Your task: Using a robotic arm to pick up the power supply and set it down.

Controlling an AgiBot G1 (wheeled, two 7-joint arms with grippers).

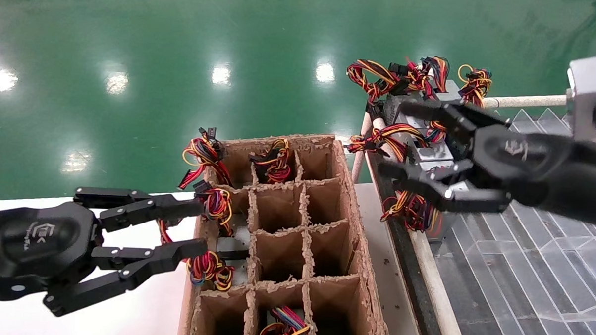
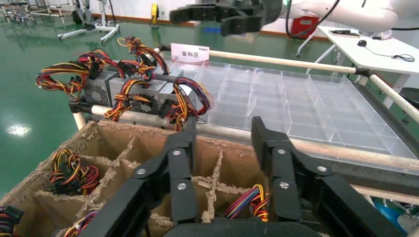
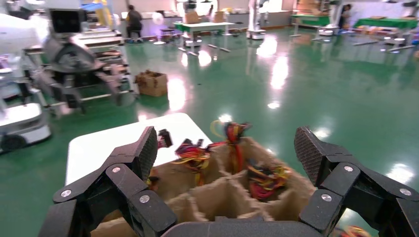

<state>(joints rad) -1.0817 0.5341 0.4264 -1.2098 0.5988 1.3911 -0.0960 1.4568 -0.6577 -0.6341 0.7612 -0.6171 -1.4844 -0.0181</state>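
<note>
Several silver-grey power supplies [image 1: 435, 152] with red, yellow and black wire bundles stand in a row at the far-left corner of a clear tray [image 1: 522, 274]. My right gripper [image 1: 395, 138] hovers just above that row, open, with nothing between its fingers. The left wrist view shows the same row [image 2: 123, 86] and the right gripper [image 2: 222, 15] above it. More wire bundles [image 1: 273, 161] stick out of cells in a cardboard divider box [image 1: 349, 189]. My left gripper [image 1: 199, 227] is open at the box's left wall, beside a wire bundle [image 1: 210, 268].
The divider box stands on a white table [image 1: 139, 306], with the clear compartment tray [image 2: 296, 98] to its right on a pipe-framed rack [image 1: 523, 101]. Green floor lies beyond. In the right wrist view the open right gripper [image 3: 227, 145] faces the box [image 3: 222, 192].
</note>
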